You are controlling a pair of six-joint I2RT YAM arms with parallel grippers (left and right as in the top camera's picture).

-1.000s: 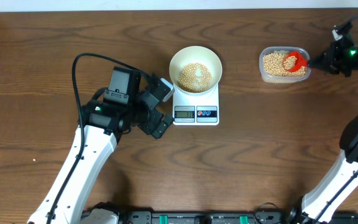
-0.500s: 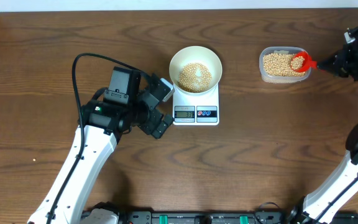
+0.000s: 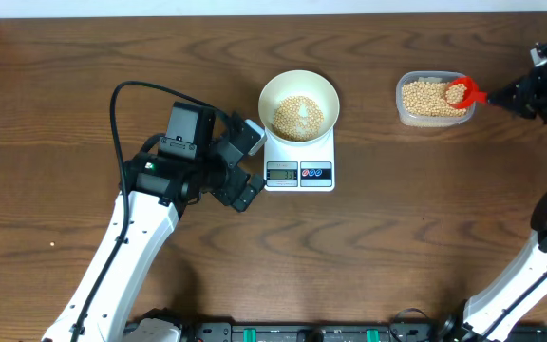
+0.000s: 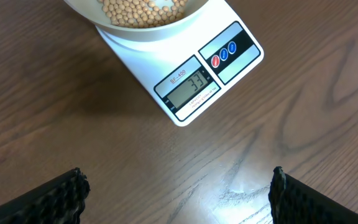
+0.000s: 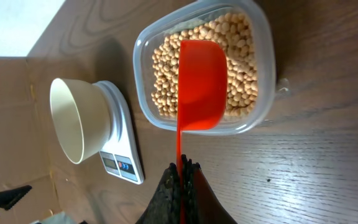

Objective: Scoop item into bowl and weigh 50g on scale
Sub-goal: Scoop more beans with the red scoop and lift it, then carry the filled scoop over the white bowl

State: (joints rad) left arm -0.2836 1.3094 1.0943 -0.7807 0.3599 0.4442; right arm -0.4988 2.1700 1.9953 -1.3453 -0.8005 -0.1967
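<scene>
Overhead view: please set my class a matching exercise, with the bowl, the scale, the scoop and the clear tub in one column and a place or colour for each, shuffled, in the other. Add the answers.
Things
1. bowl
2. scale
3. scoop
4. clear tub

Descriptions
A. red, over the tub's beans
B. on the table, right of the scale and apart from it
C. standing on the scale, beans inside
D. white, with one red and two blue buttons

Pairs: 1-C, 2-D, 3-A, 4-B
</scene>
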